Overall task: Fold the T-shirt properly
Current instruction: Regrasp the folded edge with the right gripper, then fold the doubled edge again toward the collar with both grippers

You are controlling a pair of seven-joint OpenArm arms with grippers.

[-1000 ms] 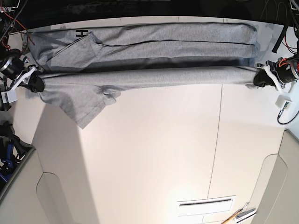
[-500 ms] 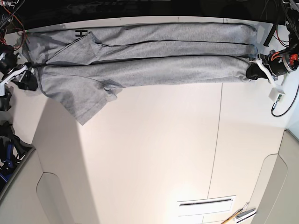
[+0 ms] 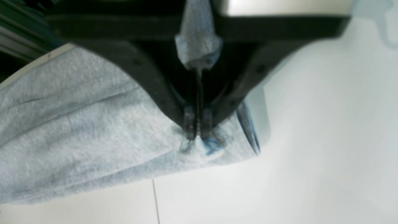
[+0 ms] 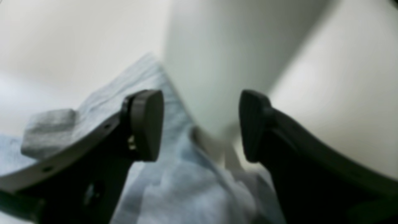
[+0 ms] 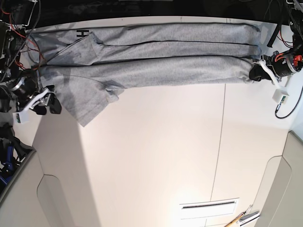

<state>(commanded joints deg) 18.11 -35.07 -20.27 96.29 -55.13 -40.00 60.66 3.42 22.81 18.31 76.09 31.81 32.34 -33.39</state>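
The heather-grey T-shirt (image 5: 156, 66) lies in a long band along the table's far edge, folded lengthwise, with a sleeve (image 5: 85, 101) sticking out toward the front at left. A black letter (image 5: 82, 33) shows at its far left. My left gripper (image 5: 254, 74) is shut on the shirt's right end; the left wrist view shows the jaws (image 3: 196, 124) closed on the cloth (image 3: 77, 133), low over the table. My right gripper (image 5: 47, 103) is open and empty beside the sleeve; in the right wrist view its pads (image 4: 146, 124) stand wide apart above the cloth (image 4: 174, 189).
The white table (image 5: 156, 156) has a seam running front to back at right of centre. A white slotted plate (image 5: 208, 205) and small tools (image 5: 244, 217) lie at the front right. Cables and arm bases crowd the left (image 5: 14, 38) and right (image 5: 289, 61) edges.
Both grippers carried the shirt's near fold back and laid it down. My right gripper then let go, opened and moved toward the table's front. My left gripper kept its hold.
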